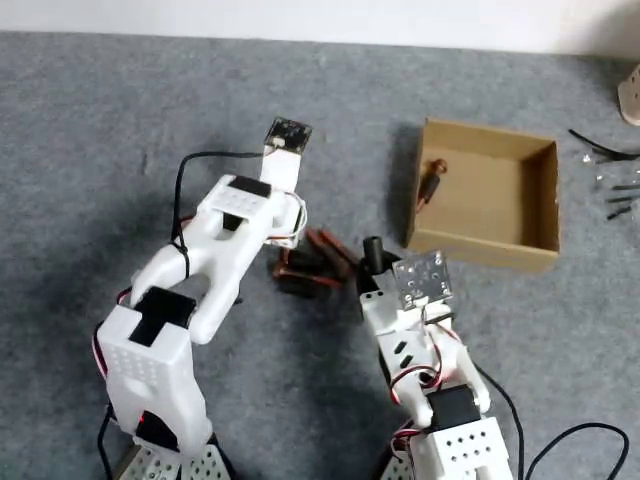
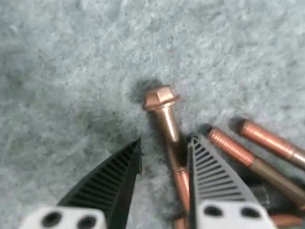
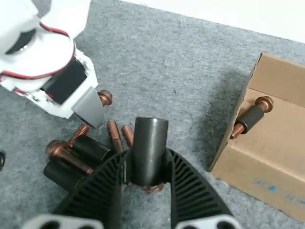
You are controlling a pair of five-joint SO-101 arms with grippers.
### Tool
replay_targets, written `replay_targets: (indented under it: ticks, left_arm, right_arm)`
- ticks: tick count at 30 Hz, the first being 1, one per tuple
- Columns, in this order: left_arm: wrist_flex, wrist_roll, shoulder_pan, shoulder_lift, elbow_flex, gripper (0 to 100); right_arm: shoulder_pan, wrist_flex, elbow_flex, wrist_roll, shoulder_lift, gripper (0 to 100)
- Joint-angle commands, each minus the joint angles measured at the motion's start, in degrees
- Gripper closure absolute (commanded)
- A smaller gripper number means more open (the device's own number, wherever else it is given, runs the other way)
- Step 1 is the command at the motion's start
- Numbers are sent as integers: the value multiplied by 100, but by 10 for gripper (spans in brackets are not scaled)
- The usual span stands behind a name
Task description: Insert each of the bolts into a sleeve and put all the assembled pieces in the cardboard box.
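Note:
My left gripper (image 2: pixel 166 143) is open low over the grey mat, its jaws straddling the shaft of a copper hex-head bolt (image 2: pixel 162 102). More copper bolts (image 2: pixel 236 150) lie close beside it. My right gripper (image 3: pixel 146 157) is shut on an upright black sleeve (image 3: pixel 149 143), held between the pile (image 1: pixel 310 265) and the cardboard box (image 1: pixel 540 215). The pile (image 3: pixel 76 157) holds black sleeves and loose bolts. One assembled bolt and sleeve (image 1: pixel 432 182) lies inside the box by its left wall, the same piece (image 3: pixel 250 117) showing in the right wrist view.
The box (image 3: pixel 267 167) stands on the mat beyond the right arm. Black cable ties and small parts (image 1: pixel 610 185) lie at the far right edge. Open mat stretches to the left and behind the pile.

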Motion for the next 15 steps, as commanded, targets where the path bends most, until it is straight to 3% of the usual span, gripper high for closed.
replay_targets:
  ticks: [1, 7, 10, 15]
  left_arm:
    - [35, 44, -119, -40, -215, 850]
    - [44, 44, -119, -40, -207, 864]
    - [185, 26, -119, -40, -242, 995]
    - [404, -387, -127, -84, -207, 995]
  right_arm:
    - [66, -13, 84, 79, -92, 994]
    - [66, -13, 84, 79, -92, 994]
    - [66, -13, 84, 79, -92, 994]
    - [66, -13, 75, 79, -92, 994]
